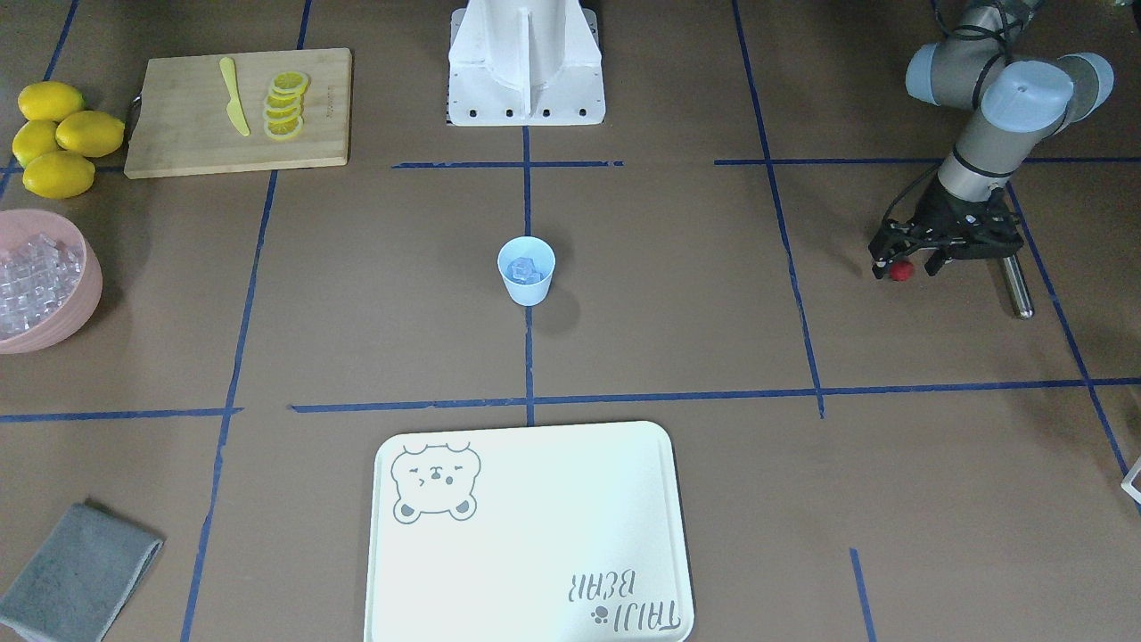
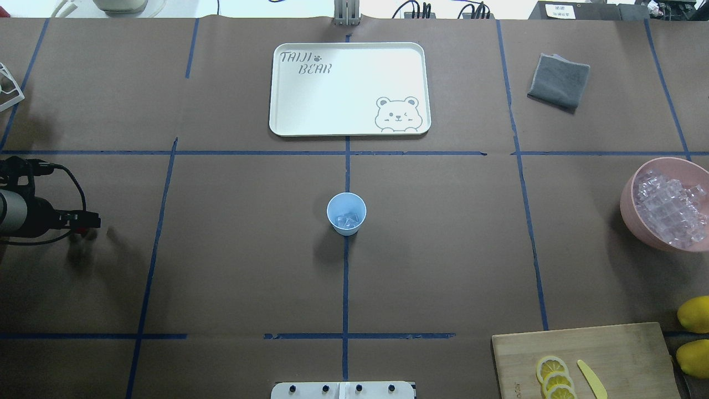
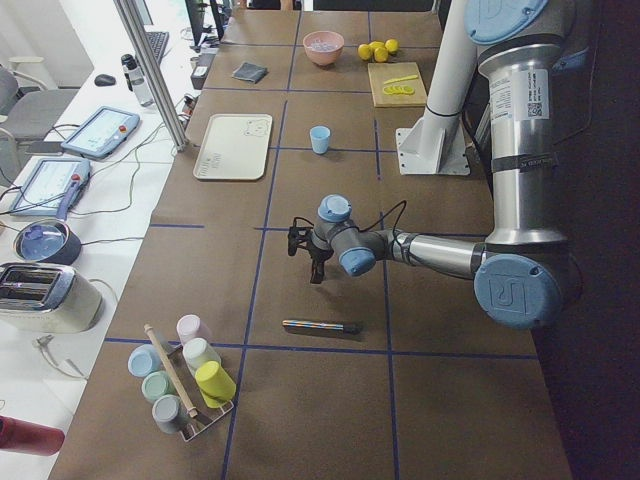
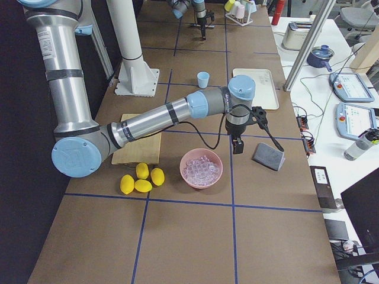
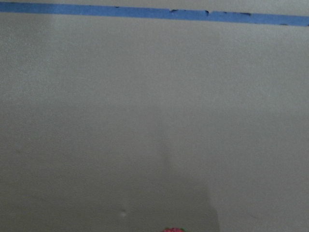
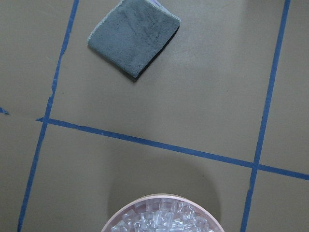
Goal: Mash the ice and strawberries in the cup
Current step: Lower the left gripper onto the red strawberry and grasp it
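- Strawberry (image 1: 902, 271): small, round, bright red, between the fingers of the left gripper (image 1: 903, 267), which are still wide open and starting to close.
- In the left wrist view you only get a red sliver of it at the bottom edge, over matte brown paper.
- Cup (image 1: 526, 272): well apart from that gripper, upright at mid-table on a blue tape line. It is smooth light-blue plastic, tapered to the base, with no handle.
- Ice (image 1: 522, 268): a few clear, glassy cubes down inside the cup. You'll see many more heaped in the pink bowl (image 1: 92, 278) at the far side of the table (image 1: 677, 294).
- Metal rod (image 1: 1016, 285): a slim, shiny cylinder lying flat just beside the left gripper.
- Right gripper (image 4: 237, 145): hangs between the pink bowl and the folded grey cloth (image 4: 268, 156). Its fingers are apart.
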`<state>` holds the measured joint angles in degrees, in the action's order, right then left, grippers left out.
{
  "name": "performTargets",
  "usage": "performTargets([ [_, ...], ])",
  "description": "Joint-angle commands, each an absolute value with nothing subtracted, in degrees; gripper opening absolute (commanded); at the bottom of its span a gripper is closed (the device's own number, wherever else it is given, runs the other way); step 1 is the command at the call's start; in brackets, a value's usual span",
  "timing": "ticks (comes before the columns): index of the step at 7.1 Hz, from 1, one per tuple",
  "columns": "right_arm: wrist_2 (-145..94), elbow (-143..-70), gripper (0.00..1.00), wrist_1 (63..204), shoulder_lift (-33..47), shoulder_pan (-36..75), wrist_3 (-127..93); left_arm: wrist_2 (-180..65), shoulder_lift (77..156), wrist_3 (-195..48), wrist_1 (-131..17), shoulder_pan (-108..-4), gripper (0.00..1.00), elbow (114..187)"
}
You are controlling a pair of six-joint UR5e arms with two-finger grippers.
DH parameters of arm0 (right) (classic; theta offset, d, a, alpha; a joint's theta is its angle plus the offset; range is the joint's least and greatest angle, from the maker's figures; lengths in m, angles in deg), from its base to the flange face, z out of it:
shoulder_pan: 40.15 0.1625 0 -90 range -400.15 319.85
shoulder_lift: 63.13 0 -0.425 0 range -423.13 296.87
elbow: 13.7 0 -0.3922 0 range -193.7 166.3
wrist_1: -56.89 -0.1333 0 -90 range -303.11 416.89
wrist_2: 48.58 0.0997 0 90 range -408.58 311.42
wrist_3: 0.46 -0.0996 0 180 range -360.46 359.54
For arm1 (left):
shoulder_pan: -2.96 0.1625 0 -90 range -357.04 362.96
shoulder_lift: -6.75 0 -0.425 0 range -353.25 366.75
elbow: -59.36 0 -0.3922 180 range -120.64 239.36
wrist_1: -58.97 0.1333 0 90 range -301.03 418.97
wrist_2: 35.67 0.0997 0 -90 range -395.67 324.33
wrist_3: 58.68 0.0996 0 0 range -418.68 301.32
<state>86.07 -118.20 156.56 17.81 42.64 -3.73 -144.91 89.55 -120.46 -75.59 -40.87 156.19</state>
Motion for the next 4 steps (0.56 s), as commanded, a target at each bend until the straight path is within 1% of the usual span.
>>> performTargets([
  [1,86.07,-118.2,0.99,156.56,17.73,42.64,-3.8,-144.83,89.55,-120.46,-75.68,-40.81,0.56,156.22],
  [2,86.07,-118.2,0.99,156.56,17.73,42.64,-3.89,-144.74,89.55,-120.29,-75.68,-40.81,0.33,156.57],
  [3,86.15,-118.2,0.99,156.56,17.73,42.64,-3.89,-144.74,89.46,-120.29,-75.68,-40.81,0.13,156.66],
  [4,86.15,-118.2,0.99,156.56,17.73,42.64,-3.8,-144.83,89.37,-120.29,-75.59,-40.9,0.05,157.35],
])
